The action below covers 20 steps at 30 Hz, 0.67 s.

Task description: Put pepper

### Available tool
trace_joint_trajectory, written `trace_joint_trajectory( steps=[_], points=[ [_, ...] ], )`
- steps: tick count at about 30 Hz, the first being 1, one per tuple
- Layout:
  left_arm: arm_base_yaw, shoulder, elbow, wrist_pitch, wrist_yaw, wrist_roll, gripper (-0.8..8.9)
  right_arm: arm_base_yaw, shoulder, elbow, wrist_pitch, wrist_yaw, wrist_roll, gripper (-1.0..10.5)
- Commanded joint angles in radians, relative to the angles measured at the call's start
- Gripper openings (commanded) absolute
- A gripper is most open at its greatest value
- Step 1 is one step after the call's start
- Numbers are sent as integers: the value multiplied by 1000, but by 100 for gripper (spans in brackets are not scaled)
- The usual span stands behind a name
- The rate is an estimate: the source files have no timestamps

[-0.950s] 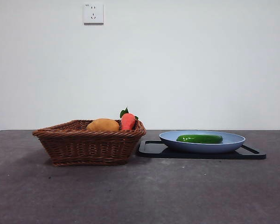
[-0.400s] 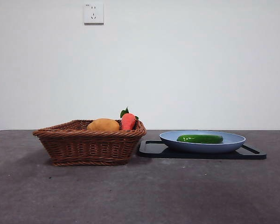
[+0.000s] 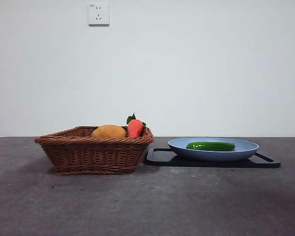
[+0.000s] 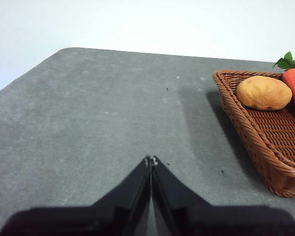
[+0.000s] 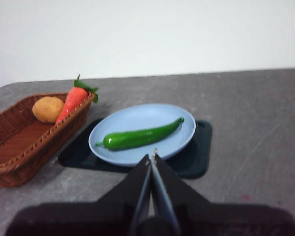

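The pepper [image 3: 210,146], long, glossy and dark green, lies flat in a light blue plate [image 3: 246,149] at the right of the front view. The right wrist view shows the pepper [image 5: 140,136] stretched across that plate [image 5: 137,118]. My right gripper [image 5: 151,156] is shut and empty, held off the table a short way before the plate. My left gripper [image 4: 151,160] is shut and empty too, over bare table beside the basket [image 4: 265,147]. Neither arm appears in the front view.
The plate rests on a black tray [image 3: 265,161]. A brown wicker basket [image 3: 93,150] at centre-left holds a yellow-brown lump [image 3: 108,132] and a red-orange vegetable with green leaves [image 3: 134,127]. A white wall rises behind the grey table.
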Motion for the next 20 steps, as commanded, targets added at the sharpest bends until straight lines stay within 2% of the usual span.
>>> trace_joint_trajectory(
  steps=[1, 11, 20],
  points=[
    [3, -5, -11, 9, -2, -6, 8, 1, -12, -24, 12, 3, 15, 11],
    [3, -5, -11, 9, -2, -6, 8, 1, -26, -47, -69, 3, 18, 11],
    [3, -5, -11, 9, -2, -6, 8, 1, -26, -47, -53, 3, 22, 11]
  ],
)
